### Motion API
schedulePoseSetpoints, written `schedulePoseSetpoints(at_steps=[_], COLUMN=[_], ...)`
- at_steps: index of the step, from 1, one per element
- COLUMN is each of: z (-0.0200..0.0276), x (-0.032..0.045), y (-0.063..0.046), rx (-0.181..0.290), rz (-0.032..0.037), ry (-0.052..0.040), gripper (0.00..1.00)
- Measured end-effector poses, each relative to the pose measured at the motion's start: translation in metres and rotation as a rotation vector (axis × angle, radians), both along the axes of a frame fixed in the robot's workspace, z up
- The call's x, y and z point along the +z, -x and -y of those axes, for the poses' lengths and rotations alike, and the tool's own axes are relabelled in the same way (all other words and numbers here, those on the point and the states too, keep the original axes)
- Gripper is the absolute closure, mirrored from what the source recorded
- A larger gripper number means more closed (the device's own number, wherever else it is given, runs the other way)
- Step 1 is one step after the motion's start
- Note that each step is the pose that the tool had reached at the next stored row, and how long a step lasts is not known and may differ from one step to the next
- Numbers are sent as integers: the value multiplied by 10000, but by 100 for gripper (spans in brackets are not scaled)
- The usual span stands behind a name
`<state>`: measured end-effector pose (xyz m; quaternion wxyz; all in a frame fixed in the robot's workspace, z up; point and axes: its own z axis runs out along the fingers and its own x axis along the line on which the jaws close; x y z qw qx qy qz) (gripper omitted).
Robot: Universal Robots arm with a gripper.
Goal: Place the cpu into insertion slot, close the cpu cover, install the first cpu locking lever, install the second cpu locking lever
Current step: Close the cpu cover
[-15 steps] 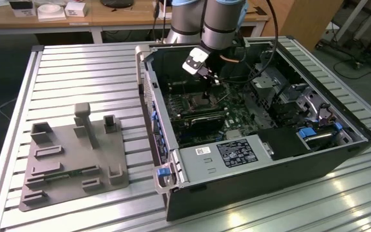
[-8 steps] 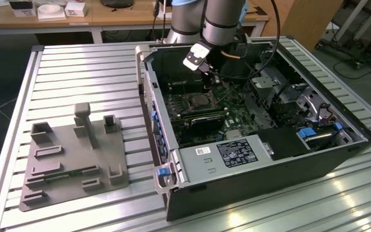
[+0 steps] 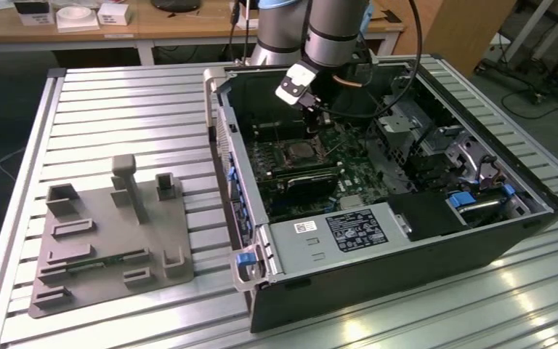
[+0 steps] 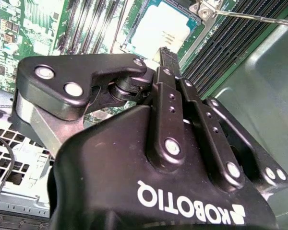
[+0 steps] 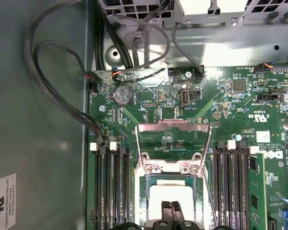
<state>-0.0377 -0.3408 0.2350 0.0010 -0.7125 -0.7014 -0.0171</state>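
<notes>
The cpu [image 5: 170, 194], a flat silvery square, lies in the insertion slot [image 5: 140, 191] on the green board. It also appears past the fingers in the second wrist view [image 4: 158, 28]. The cpu cover [image 5: 173, 126] is open, its frame raised up from its hinge at one edge of the socket. My gripper [image 5: 171, 210] hangs just over the chip's near edge, shut with nothing between its fingers [image 4: 168, 57]. In the exterior view the gripper [image 3: 311, 127] reaches into the open computer case above the socket [image 3: 293, 153]. A thin metal locking lever [image 4: 249, 17] sticks out beside the socket.
Long black memory slots [image 5: 113, 191] flank the socket on both sides. Grey cables [image 5: 62, 86] loop along the case wall. A grey labelled box [image 3: 357, 233] sits at the case's near end. A grey fixture plate [image 3: 114, 240] lies on the slatted table at the exterior view's left.
</notes>
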Motion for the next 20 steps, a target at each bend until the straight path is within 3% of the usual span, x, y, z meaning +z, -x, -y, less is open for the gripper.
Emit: schedulePoseSetpoints(at_steps=[11, 16, 18, 20], z=[1, 0, 0, 0], x=[7, 116, 126, 124], y=[3, 3, 0, -69], rx=[1, 1, 1, 0], rz=[-3, 1, 0, -3], ry=[5, -1, -1, -1], gripper=[89, 89, 89, 89])
